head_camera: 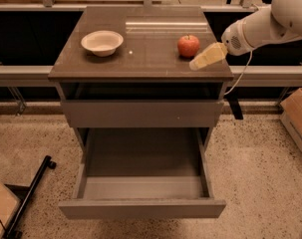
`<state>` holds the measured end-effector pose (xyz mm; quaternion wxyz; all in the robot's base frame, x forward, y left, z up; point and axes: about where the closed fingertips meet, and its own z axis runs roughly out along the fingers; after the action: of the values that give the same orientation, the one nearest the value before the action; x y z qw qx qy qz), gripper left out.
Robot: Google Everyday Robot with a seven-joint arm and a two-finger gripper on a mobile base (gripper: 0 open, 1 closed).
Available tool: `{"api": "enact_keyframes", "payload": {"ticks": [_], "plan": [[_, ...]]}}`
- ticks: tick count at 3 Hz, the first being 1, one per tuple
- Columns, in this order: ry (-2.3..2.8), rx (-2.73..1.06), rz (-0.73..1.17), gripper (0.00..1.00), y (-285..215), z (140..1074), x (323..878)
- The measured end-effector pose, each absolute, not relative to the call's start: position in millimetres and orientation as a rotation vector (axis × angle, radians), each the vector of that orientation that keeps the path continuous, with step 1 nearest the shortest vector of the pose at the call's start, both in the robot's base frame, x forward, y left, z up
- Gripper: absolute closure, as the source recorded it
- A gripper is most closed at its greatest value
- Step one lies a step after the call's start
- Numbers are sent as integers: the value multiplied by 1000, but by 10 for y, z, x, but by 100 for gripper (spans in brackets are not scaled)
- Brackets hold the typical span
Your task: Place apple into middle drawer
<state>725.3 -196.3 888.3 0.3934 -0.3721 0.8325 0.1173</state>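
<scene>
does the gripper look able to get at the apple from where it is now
Probably yes: the gripper hangs just right of the apple over the cabinet top, nothing between them.

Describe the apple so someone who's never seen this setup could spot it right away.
Find the grey cabinet with its middle drawer pulled open below. On the cabinet top, right of centre, sits the apple, with the robot's hand close on its right. It is the only round red thing there; the other item is a white bowl at the left.
</scene>
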Motion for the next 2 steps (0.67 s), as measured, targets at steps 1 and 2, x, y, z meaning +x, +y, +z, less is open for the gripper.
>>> {"api": "enact_keyframes", "payload": {"ticks": [1,2], "plan": [[2077,-918,283,0,-2040,9041,7389],[2097,-833,305,0,-1910,8937,7397]]}}
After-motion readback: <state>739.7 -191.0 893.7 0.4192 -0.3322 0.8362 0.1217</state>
